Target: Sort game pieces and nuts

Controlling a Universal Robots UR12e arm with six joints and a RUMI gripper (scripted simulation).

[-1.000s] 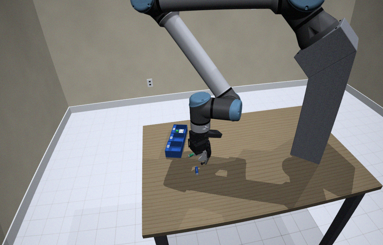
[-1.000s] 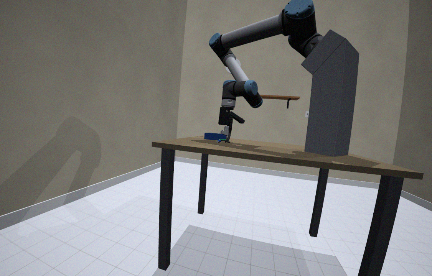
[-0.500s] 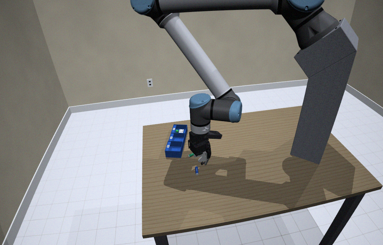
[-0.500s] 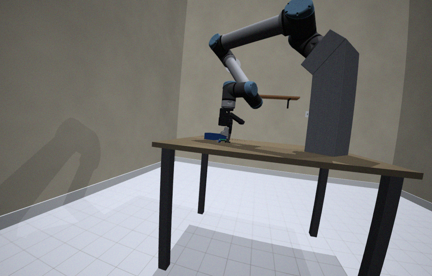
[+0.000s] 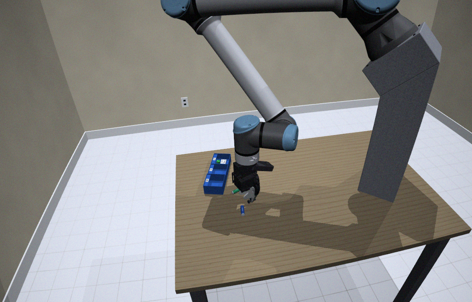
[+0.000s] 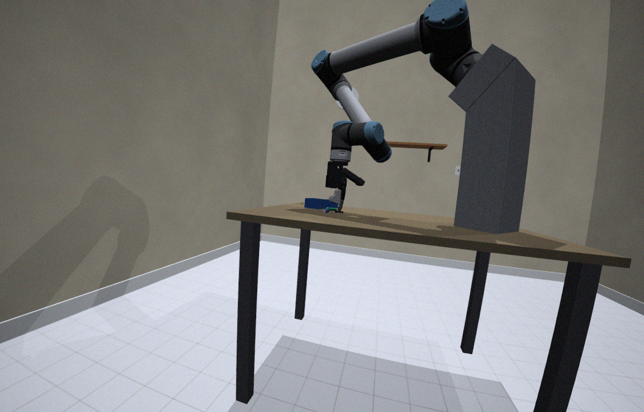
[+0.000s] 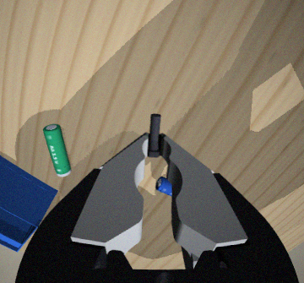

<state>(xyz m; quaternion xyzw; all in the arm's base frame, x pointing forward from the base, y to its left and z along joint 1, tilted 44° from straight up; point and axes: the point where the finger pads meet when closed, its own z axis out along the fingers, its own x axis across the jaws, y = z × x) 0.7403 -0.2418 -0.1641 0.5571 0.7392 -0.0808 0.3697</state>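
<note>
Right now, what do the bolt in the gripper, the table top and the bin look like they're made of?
The bolt: dark, matte, likely blackened steel, pinched at its head by the gripper. The table top: wood, by its tan grain stripes, with a dull finish. The bin: uniform saturated blue with thin walls, probably plastic.

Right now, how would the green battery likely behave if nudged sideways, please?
The green battery lies on its side on the table, a smooth cylinder, so it would probably roll. It looks rigid, so it likely would not bend.
</note>
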